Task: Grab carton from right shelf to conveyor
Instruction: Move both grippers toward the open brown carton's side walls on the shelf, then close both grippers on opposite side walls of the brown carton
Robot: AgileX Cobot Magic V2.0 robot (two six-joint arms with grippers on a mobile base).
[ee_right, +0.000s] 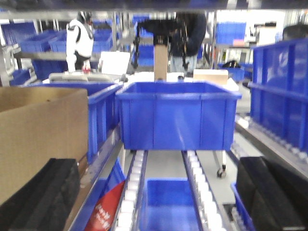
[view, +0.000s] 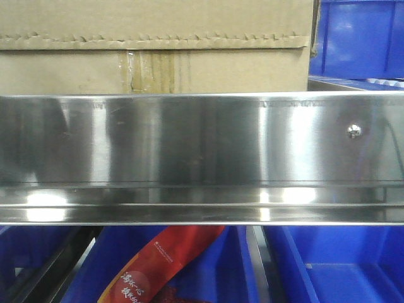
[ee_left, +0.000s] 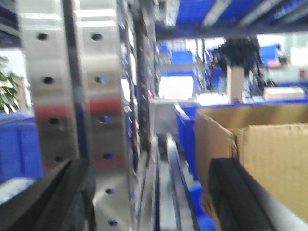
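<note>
— How do your claws stand?

— Both are spread wide and grip nothing. My left gripper hangs between a perforated steel post and the carton, whose corner sits just behind one pad. My right gripper has the same carton beside one of its pads.

— Where is the carton?

— On the right shelf, behind the shiny front rail, with its serrated flap and taped seam facing the front camera. Below the rail lies a red packet. Farther along the rollers sits a blue bin.
</note>
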